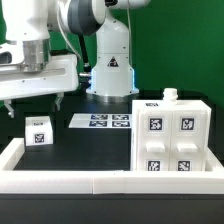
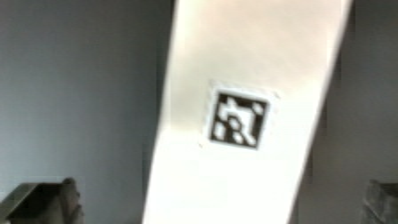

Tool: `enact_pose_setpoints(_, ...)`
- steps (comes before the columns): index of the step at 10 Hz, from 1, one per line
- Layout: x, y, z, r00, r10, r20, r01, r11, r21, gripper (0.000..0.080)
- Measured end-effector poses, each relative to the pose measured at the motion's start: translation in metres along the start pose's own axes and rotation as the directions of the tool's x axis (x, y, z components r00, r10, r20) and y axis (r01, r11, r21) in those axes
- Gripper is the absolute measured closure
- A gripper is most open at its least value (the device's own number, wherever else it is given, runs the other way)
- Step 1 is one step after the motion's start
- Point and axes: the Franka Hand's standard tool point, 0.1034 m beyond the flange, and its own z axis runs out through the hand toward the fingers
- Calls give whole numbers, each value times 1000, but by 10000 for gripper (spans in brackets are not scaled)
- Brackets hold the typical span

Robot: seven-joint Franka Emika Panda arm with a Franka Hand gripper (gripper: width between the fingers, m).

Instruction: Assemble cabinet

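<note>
The cabinet (image 1: 170, 135), a large white box with several square tags on its front, stands at the exterior view's right, with a small knob on top. My gripper (image 1: 35, 103) hangs at the exterior view's left, far from the cabinet, with its jaws wide open. A small white block with two tags (image 1: 38, 130) stands on the table just below it. In the wrist view a long white face with one tag (image 2: 237, 118) runs between my gripper's (image 2: 214, 205) dark fingers (image 2: 45, 202) and touches neither.
The marker board (image 1: 105, 121) lies flat on the black table in front of the arm's base. A low white wall (image 1: 100, 180) runs along the table's front and the exterior view's left side. A green backdrop stands behind.
</note>
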Motion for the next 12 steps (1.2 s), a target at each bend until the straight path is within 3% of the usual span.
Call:
enact_pose_setpoints(2, -4, -7, 18, 1000, -7, 9, 7, 1000, 3, 2)
enact_pose_setpoints(5, 3, -24, 28, 1000, -4, 23, 4, 1000, 17, 2)
enact_pose_setpoints(10, -2, -25, 38, 999, -24, 22, 24, 1000, 11, 14)
enact_pose_setpoints(11, -3, -23, 38, 999, -35, 22, 35, 999, 9, 183)
enact_pose_setpoints(12, -5, -21, 38, 999, -43, 21, 43, 999, 9, 241)
